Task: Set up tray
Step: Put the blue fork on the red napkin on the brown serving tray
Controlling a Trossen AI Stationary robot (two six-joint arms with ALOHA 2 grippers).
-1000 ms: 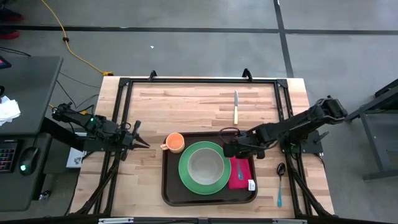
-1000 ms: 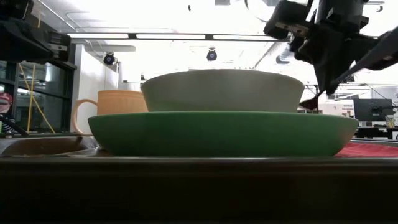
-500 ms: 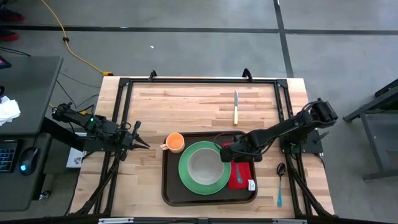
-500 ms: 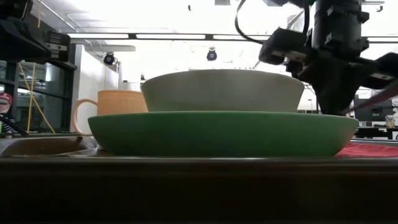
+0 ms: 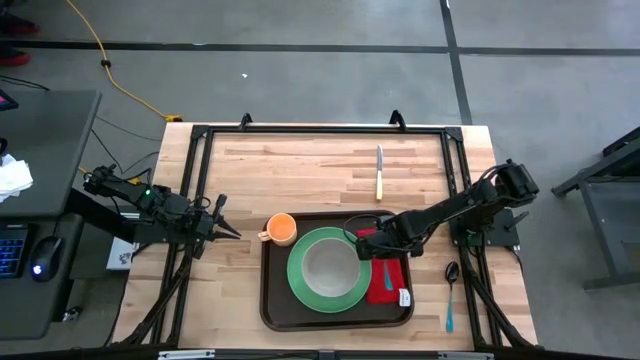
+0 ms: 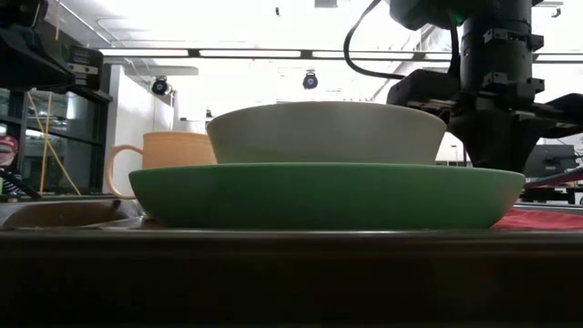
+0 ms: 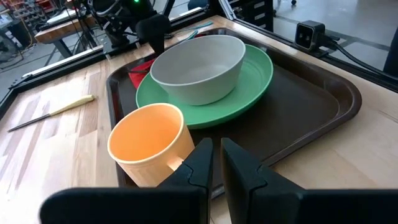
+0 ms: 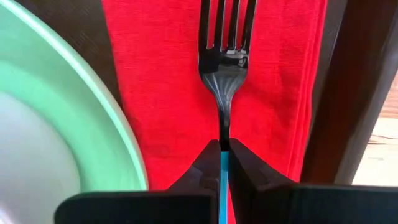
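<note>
The dark brown tray (image 5: 272,310) holds a green plate (image 5: 300,285) with a grey bowl (image 5: 330,268) on it, an orange cup (image 5: 281,229) and a red napkin (image 5: 392,285). My right gripper (image 5: 362,249) stands over the napkin's far end, beside the plate, shut on a fork (image 8: 225,56) with dark tines and a blue handle. In the low view the plate hides its fingertips. My left gripper (image 5: 226,226) waits left of the tray, short of the cup (image 7: 146,140), its fingers (image 7: 200,163) a narrow slit apart with nothing between them. My right gripper pinches the fork's blue handle (image 8: 223,163) between its two fingers, just behind the dark neck. The fingers come from above. The fork reaches out past the fingertips over the red napkin (image 8: 161,93), tines up and flat. I cannot tell whether it touches the cloth.
A knife (image 5: 379,172) with a pale handle lies on the wooden table beyond the tray. A spoon (image 5: 451,290) with a blue handle lies on the table right of the tray. A black frame (image 5: 320,130) runs round the table top.
My right gripper has come down with the fork toward the napkin and shifted a little toward the plate, staying shut on the handle. In the low view its fingertips have sunk behind the plate's rim.
</note>
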